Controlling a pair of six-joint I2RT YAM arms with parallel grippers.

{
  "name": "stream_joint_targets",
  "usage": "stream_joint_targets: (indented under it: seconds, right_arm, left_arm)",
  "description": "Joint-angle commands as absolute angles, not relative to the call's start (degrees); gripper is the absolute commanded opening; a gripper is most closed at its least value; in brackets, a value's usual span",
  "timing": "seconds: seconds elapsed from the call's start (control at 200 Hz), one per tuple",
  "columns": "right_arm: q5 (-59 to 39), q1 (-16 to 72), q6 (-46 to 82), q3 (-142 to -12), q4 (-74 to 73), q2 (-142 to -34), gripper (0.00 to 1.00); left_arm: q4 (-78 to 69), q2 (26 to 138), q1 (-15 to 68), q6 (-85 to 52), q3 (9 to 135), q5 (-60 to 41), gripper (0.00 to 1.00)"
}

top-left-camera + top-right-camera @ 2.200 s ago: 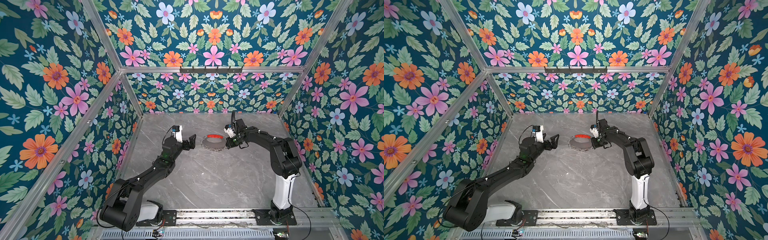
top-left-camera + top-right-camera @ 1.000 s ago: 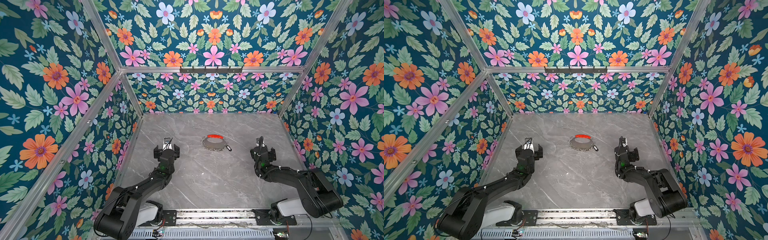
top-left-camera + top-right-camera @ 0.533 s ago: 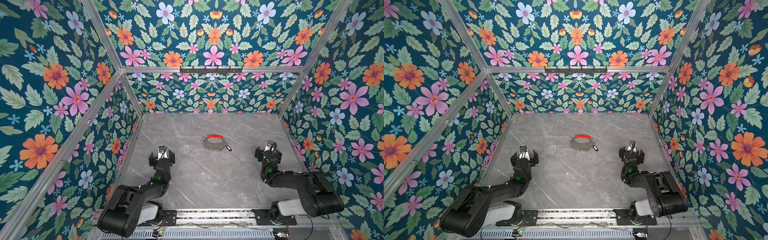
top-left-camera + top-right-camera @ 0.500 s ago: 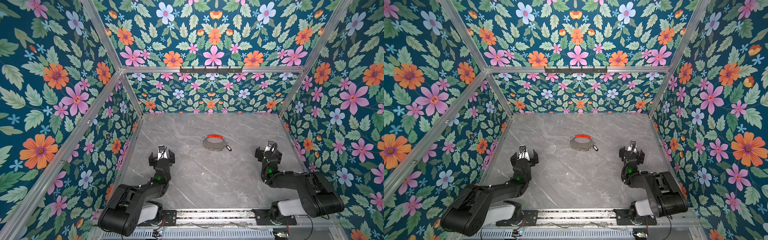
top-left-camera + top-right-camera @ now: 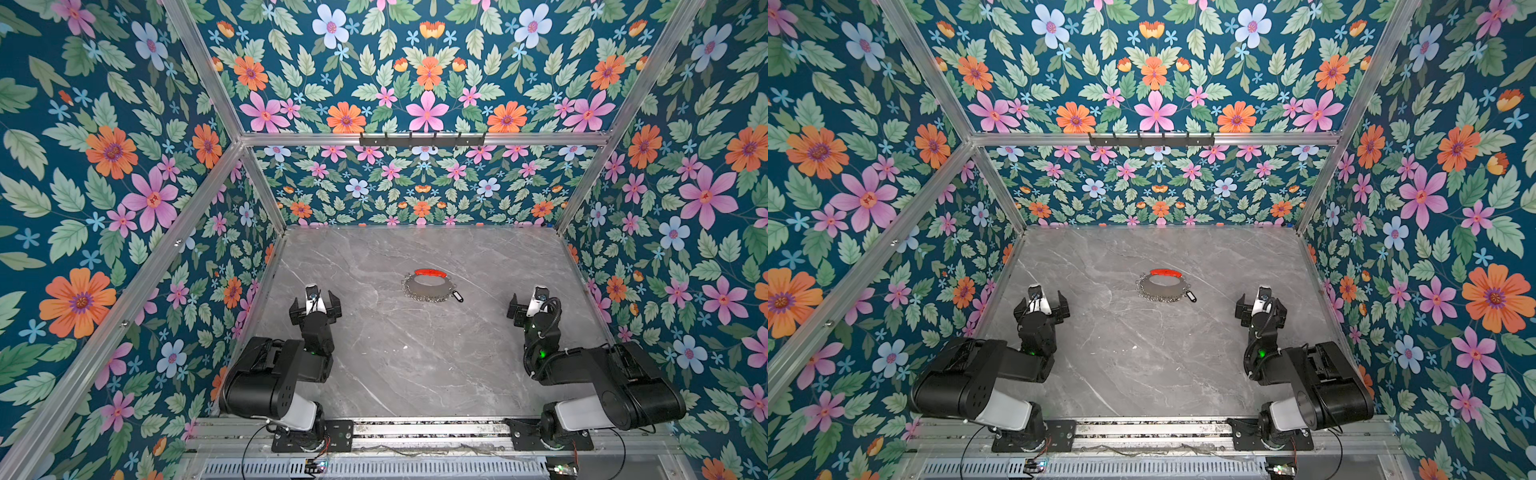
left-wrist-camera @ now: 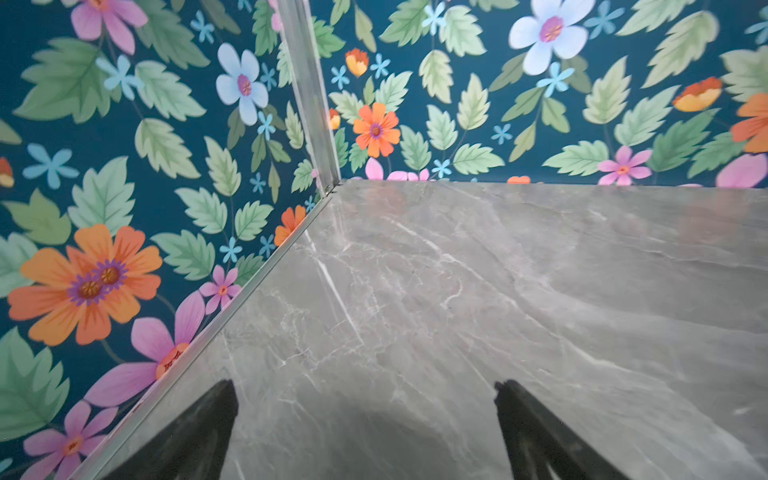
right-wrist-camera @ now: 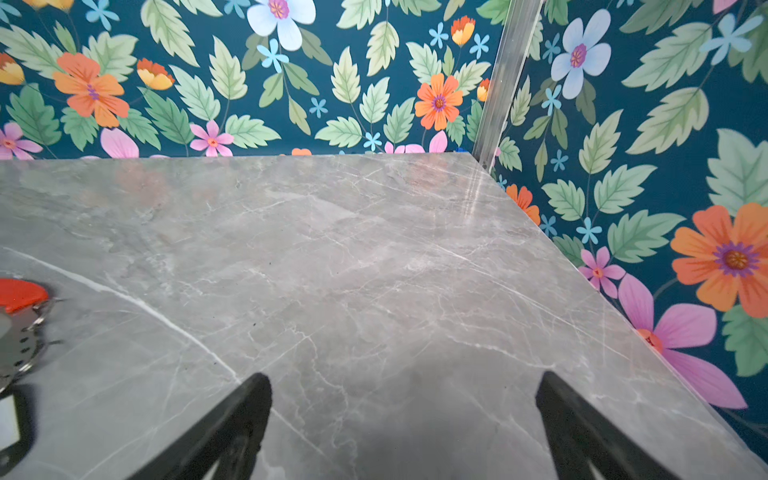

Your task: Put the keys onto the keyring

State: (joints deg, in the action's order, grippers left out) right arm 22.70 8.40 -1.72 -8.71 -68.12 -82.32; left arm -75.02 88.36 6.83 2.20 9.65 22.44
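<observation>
The keyring (image 5: 428, 287) (image 5: 1163, 287) lies flat on the grey marble table, mid-table and a little toward the back, in both top views. Its red bar (image 5: 431, 272) faces the back wall. The black key fob (image 5: 457, 296) (image 5: 1190, 296) rests against the ring's near right edge; I cannot tell whether it hangs on a loop. My left gripper (image 5: 315, 306) (image 6: 365, 388) is open and empty near the left wall. My right gripper (image 5: 534, 305) (image 7: 404, 379) is open and empty near the right wall. In the right wrist view the keyring (image 7: 16, 332) and fob (image 7: 8, 419) show at the frame's edge.
Floral walls close in the table (image 5: 415, 365) on the left, back and right. A black hook rail (image 5: 422, 139) hangs on the back crossbar, high above. Both arms are folded back over the front rail (image 5: 415, 428).
Both arms have drawn back from the keyring to the table's near side and folded up. The ring and fob have stayed in place over the last second.
</observation>
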Motion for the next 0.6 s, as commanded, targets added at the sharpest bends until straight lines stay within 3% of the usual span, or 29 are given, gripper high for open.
stream_joint_targets:
  seconds: [0.0,0.075,0.27,0.595]
  right_arm:
    - [22.2,8.4,-2.1,-8.7,-72.7,-82.5,0.99]
    - [22.2,8.4,-2.1,-8.7,-72.5,-82.5,0.99]
    - [22.1,8.5,-2.1,-9.0,-71.6,-82.3,0.99]
    - [22.1,8.4,-2.0,-9.1,-71.6,-82.3,0.99]
  left_arm:
    - [-82.8,91.2,5.3,-0.1,9.4,17.9,1.0]
    - [-85.2,93.3,5.2,0.4,10.2,18.0,1.0]
    - [-71.3,91.8,4.1,-0.4,15.8,14.9,1.0]
    - [-72.1,92.0,4.1,-0.4,15.6,15.0,1.0]
